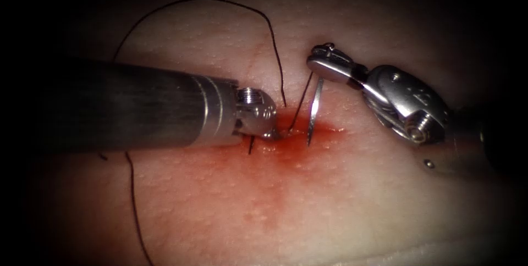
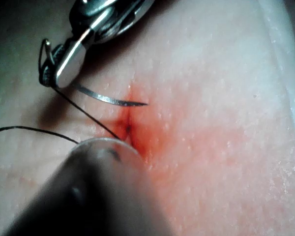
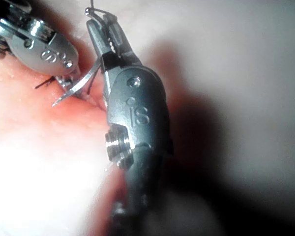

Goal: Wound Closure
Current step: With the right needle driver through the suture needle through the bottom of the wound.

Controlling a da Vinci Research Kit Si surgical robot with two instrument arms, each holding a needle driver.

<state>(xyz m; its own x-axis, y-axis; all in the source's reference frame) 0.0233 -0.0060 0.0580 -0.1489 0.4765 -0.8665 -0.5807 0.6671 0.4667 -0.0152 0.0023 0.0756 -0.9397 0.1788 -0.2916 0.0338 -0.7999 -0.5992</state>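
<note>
My right tool (image 1: 319, 60) is to the right of the cut (image 1: 300, 134), shut on the curved needle (image 1: 314, 109) near its tail end. The needle hangs down toward the cut. Its point (image 2: 145, 103) is free just above the tissue, not in it. Dark thread (image 1: 300, 104) runs from the right tool's jaws down into the cut beside my left tool (image 1: 276, 132). The left tool's tip presses at the left lip of the cut, hidden behind its own wrist (image 1: 256, 111). In the right wrist view the needle (image 3: 73, 88) curves out of the closed jaws (image 3: 101, 29) toward the left tool (image 3: 49, 54).
A long loop of thread (image 1: 220, 2) arcs over the tissue behind the left shaft (image 1: 137, 104), and another strand (image 1: 133, 200) trails down toward the front. Red fluid (image 1: 280, 161) stains the tissue around and below the cut. The tissue's pale edge (image 1: 429, 252) lies at the front right.
</note>
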